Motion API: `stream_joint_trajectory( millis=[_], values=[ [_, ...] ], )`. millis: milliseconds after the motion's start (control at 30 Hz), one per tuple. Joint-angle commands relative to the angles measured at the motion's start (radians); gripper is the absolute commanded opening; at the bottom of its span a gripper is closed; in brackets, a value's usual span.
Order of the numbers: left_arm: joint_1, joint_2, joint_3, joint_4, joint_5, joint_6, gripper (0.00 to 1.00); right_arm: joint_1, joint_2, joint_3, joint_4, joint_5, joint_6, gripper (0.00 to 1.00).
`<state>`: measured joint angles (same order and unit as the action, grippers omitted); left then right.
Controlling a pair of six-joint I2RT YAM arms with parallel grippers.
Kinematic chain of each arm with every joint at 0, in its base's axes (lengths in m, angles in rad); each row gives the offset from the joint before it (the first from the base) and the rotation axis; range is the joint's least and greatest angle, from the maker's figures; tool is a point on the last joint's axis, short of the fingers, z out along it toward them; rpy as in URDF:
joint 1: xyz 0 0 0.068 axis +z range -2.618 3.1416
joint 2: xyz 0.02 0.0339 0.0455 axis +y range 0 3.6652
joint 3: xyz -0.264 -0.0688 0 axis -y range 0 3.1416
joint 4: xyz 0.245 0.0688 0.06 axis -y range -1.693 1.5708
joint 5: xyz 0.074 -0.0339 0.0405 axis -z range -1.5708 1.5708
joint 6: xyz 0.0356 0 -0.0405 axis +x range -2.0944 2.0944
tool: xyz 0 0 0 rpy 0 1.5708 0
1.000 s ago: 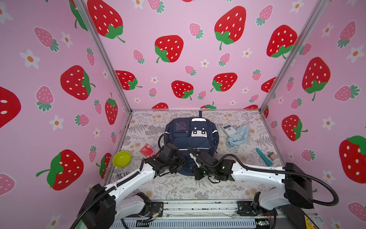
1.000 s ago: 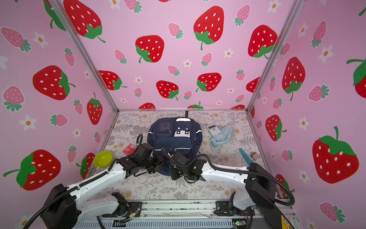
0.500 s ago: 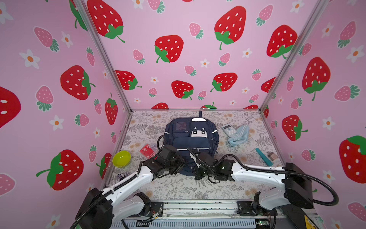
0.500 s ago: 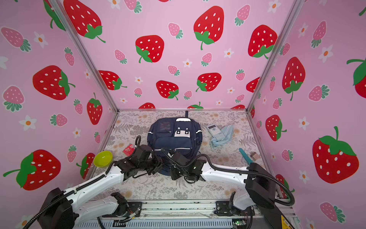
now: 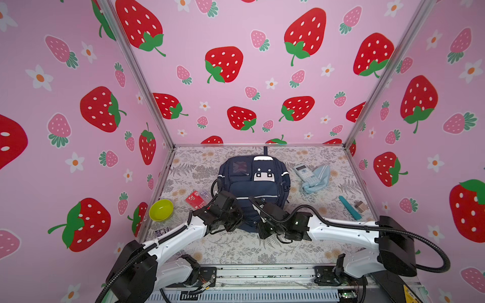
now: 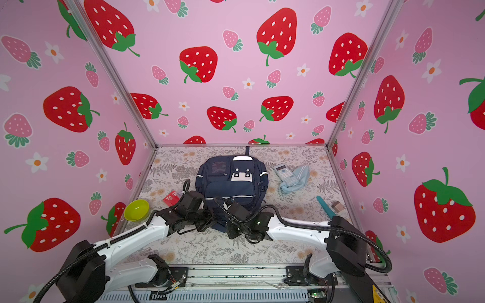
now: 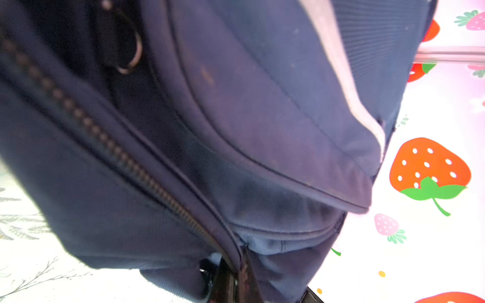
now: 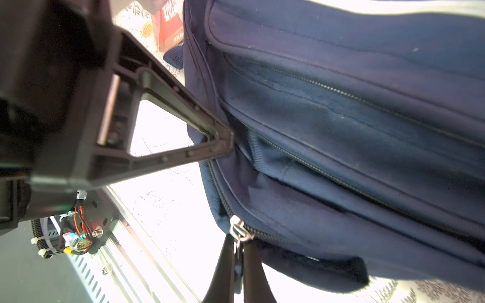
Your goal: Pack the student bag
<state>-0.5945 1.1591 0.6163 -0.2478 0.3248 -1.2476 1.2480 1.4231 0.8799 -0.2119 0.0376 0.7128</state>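
Observation:
The student bag (image 5: 253,189) (image 6: 231,183) lies flat mid-table, navy with white stripes and a white-and-navy patch. Both grippers meet at its near end. In the left wrist view my left gripper (image 7: 237,275) is shut, pinching the bag's fabric (image 7: 236,131) along the zip seam. The right wrist view shows the left gripper's fingers (image 8: 220,143) pressed into the bag's side (image 8: 341,131). My right gripper (image 8: 238,257) is shut on the metal zipper pull (image 8: 239,233) at the bag's near corner. In both top views the fingertips are hidden under the wrists (image 5: 225,212) (image 6: 244,220).
Left of the bag lie a yellow-green bowl (image 5: 161,210) and a red packet (image 5: 195,200). On its right are a calculator (image 5: 305,171) on a light blue cloth (image 5: 319,178), a teal pen (image 5: 349,207) and a small brown block (image 5: 360,206). Pink walls enclose three sides.
My left gripper has closed on the bag's fabric after standing half open. The right gripper stays shut on the zipper pull and has not moved.

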Motion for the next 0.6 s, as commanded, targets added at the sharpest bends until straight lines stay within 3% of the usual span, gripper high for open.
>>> stream_joint_trajectory(
  millis=[0,233,567],
  values=[
    [0.024,-0.04,0.039,-0.033,-0.078,0.052,0.0,-0.015,-0.097,-0.05,-0.036,0.023,-0.003,0.0],
    [0.03,-0.097,0.052,-0.095,-0.105,0.125,0.0,-0.2,-0.216,-0.146,-0.09,-0.001,-0.056,0.0],
    [0.031,-0.134,0.106,-0.155,-0.093,0.203,0.0,-0.444,-0.157,-0.147,-0.111,0.062,-0.199,0.0]
  ],
)
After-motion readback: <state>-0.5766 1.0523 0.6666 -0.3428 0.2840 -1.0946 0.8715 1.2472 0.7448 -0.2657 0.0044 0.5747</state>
